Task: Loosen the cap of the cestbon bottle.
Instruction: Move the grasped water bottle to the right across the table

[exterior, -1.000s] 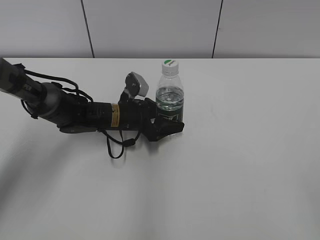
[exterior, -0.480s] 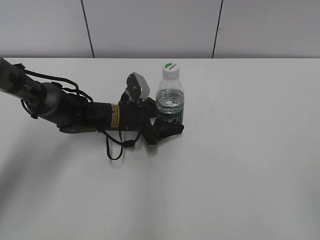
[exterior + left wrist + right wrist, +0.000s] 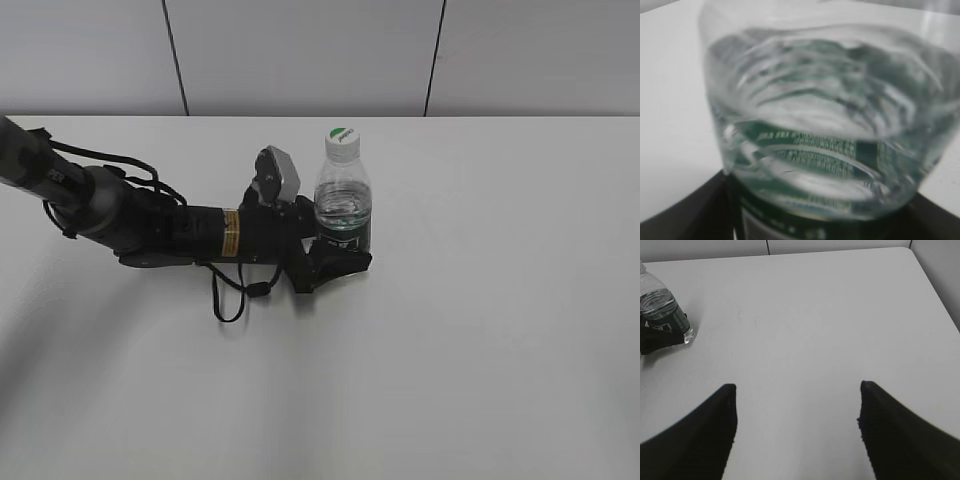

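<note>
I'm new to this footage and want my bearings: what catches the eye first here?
The cestbon bottle stands upright mid-table, the left gripper clamped around its green-labelled base, its arm lying low across the table. The white cap is on, untouched. The right gripper hangs open, far off.

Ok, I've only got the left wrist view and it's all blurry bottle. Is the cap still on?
Observer: Yes, the exterior view shows the white cap seated on the cestbon bottle, which stands upright.
Operator: Where is my left claw on it?
Observer: The left claw is closed around the bottle's lower part, at the green label, low on the table.
Operator: And the right claw?
Observer: The right claw is open and empty, well away over bare table; its camera sees the bottle far off at the left edge.
</note>
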Motion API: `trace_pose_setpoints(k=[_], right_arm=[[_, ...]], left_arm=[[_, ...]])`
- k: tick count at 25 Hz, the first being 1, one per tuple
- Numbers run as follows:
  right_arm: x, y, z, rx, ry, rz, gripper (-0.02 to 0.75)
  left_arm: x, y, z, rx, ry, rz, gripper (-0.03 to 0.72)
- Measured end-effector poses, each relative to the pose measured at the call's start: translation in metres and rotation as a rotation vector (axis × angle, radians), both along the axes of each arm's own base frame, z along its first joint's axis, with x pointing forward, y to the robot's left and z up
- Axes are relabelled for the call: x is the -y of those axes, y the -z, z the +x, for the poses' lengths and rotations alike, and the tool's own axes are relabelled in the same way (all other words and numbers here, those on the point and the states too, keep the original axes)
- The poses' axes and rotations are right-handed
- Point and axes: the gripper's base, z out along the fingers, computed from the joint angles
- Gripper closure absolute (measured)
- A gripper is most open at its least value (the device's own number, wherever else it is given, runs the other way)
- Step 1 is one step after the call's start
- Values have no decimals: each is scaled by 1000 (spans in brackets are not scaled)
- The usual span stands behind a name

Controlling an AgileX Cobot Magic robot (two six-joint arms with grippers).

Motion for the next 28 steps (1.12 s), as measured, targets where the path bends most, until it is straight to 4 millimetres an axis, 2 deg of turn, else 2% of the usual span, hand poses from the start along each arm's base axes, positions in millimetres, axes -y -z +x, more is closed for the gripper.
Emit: trace_pose_setpoints(k=[6, 16, 19, 28], right_arm=[[0, 0, 0, 0, 0, 0, 162], [0, 0, 0, 0, 0, 0, 162], [0, 0, 0, 0, 0, 0, 162], [0, 0, 5, -32, -1, 1, 162]], left_arm=[[15, -1, -10, 1, 46, -12, 142], [57, -1, -45, 1, 175, -17, 142], [63, -1, -50, 1, 190, -13, 143], [62, 1, -49, 2, 178, 12, 143]])
